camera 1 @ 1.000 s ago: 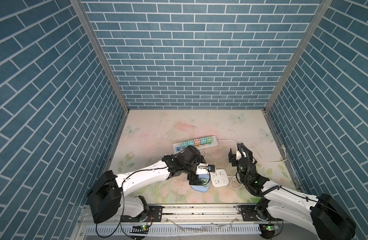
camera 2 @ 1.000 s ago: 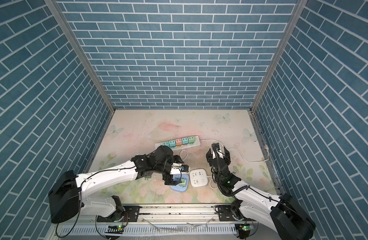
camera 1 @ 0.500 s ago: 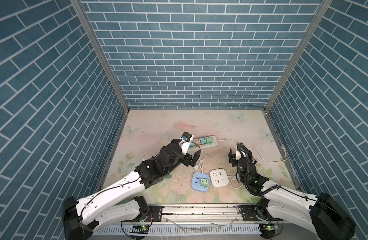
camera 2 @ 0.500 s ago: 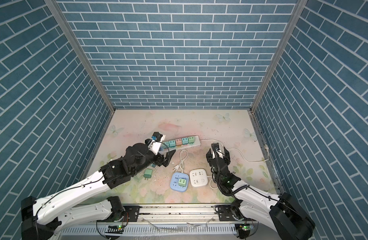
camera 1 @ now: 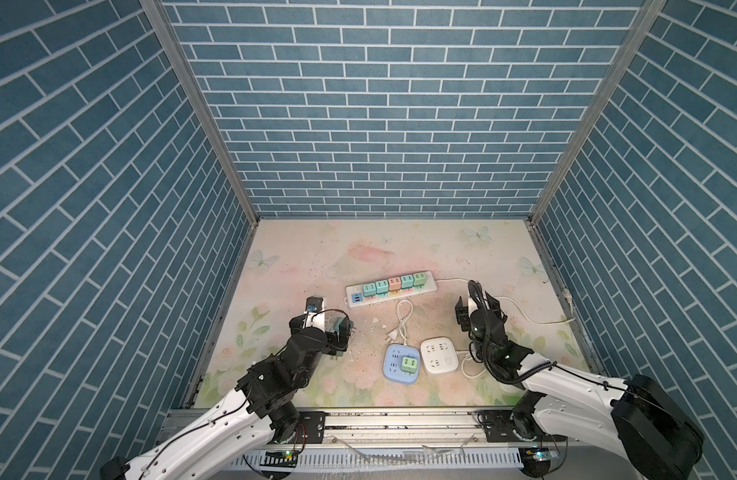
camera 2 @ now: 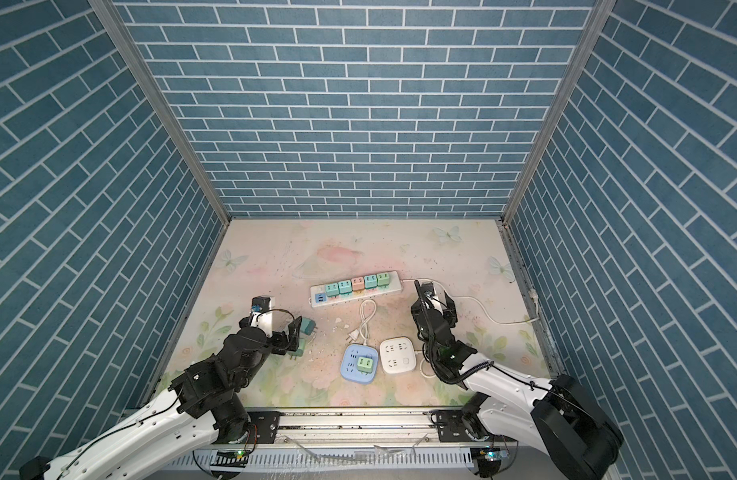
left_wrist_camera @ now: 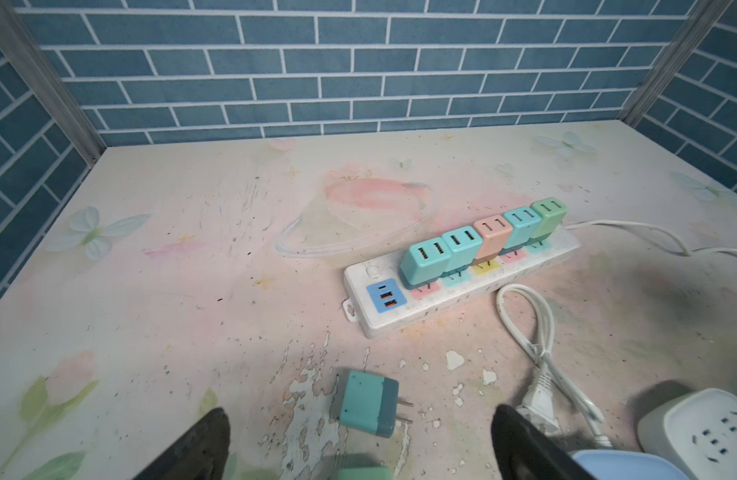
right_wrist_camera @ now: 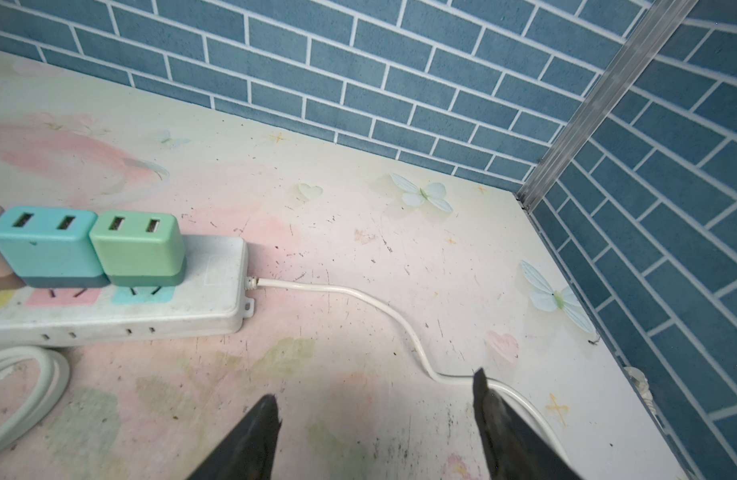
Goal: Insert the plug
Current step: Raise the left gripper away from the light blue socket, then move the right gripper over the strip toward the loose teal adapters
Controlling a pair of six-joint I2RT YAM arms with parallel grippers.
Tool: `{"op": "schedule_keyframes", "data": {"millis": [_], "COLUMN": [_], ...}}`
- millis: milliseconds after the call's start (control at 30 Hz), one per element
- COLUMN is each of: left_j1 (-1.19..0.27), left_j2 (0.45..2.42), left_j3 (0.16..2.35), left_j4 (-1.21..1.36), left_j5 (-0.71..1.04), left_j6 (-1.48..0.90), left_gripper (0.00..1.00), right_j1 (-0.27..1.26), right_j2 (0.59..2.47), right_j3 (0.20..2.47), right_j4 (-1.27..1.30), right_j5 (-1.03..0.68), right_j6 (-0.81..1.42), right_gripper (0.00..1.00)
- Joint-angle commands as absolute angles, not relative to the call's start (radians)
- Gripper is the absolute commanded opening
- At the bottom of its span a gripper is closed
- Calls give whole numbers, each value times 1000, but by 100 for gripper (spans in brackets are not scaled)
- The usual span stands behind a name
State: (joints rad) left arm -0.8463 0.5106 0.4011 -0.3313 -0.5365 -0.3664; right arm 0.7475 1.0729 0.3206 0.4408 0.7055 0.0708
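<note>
A loose teal plug lies on its side on the table, prongs pointing sideways, with a pale green plug just in front of it. My left gripper hangs open over them, fingers wide on either side and touching neither; in a top view it is at the front left. A green plug sits in the round blue socket. My right gripper stands open over bare table beside the power strip's cord; in a top view it is at the right.
A white power strip with several coloured plugs lies mid-table. A round white socket sits right of the blue one. A looped white cable with its own plug lies between strip and sockets. Brick walls close three sides.
My left gripper left the blue socket, where the green plug now sits, swung up past the power strip and came back to the front left over the loose plugs. The right arm barely moved.
</note>
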Motion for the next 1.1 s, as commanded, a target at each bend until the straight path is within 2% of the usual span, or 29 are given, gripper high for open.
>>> {"op": "schedule_keyframes", "data": {"millis": [0,133,200,267,567,800,1067], "left_j1": [-841,-840,-840,-841,-840,-840,-841], "left_j2": [491,498,506,500,465,440,355], "left_j3": [362,387,387,371,370,368,352], "left_j4": [-365,-406,-442,-412,-454,-472,-498], "left_j5": [-631,-609,-680,-658,-656,-626,-635], "left_j6": [-387,-353,-392,-370,-396,-399,-408], "left_gripper": [100,100,100,100,100,100,100], "right_j1": [745,747,753,769,964,994,1005], "right_j2": [1032,973,981,1012,1230,1414,1522], "right_j3": [390,453,487,523,750,957,1038], "right_j4": [303,184,162,145,16,-149,-186], "right_j5": [657,493,410,374,475,369,303], "right_j6": [131,182,206,224,160,169,172], "right_gripper": [75,74,73,71,70,68,65]}}
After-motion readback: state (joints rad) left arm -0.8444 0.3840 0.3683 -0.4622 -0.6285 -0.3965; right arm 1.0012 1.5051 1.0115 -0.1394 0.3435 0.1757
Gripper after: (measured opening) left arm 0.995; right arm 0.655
